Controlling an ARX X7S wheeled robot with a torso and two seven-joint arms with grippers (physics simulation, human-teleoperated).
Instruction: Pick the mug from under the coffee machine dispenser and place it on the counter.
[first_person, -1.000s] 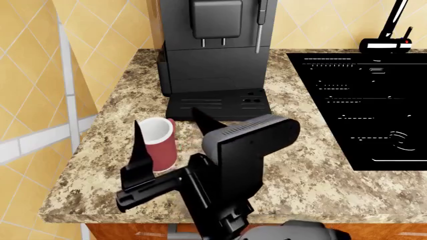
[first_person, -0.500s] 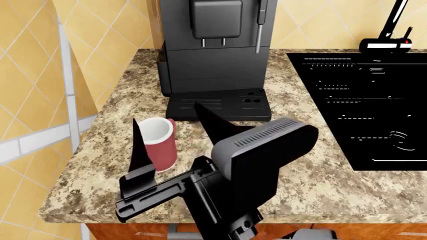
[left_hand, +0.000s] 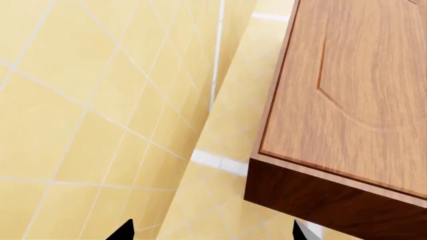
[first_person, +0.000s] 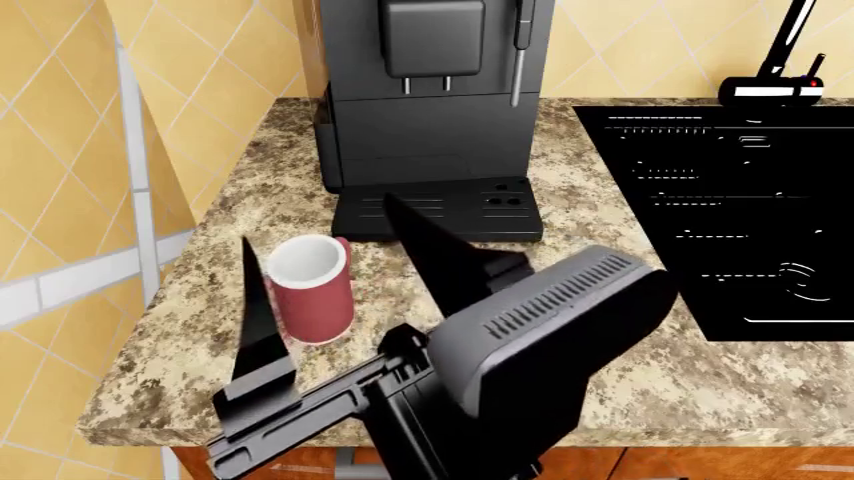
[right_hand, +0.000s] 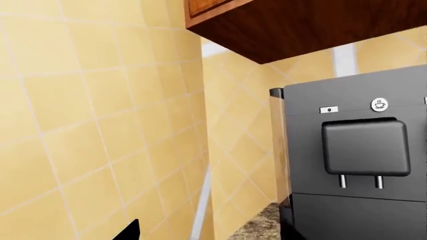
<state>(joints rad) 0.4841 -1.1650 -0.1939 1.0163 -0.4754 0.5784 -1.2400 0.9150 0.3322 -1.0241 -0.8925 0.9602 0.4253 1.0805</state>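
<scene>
The dusty-red mug (first_person: 311, 291) stands upright on the speckled counter (first_person: 601, 215), in front and to the left of the coffee machine's drip tray (first_person: 441, 213). The dispenser (first_person: 433, 38) with two nozzles is above the tray and also shows in the right wrist view (right_hand: 365, 147). My right gripper (first_person: 320, 228) is open wide. Its fingers (first_person: 254, 310) are up above the counter with no mug between them, with the arm raised close to the head camera. My left gripper (left_hand: 212, 232) is open and empty, facing a tiled wall and a wooden cabinet (left_hand: 347, 100). It is out of the head view.
A black sink basin (first_person: 727, 225) fills the right of the counter, with a black faucet base (first_person: 774, 90) behind it. A thin steam wand (first_person: 521, 50) hangs right of the dispenser. A tiled wall (first_person: 80, 150) borders the counter on the left.
My right gripper has risen toward the head camera, its opening about the same. Its left finger no longer overlaps the mug, which stays put on the counter.
</scene>
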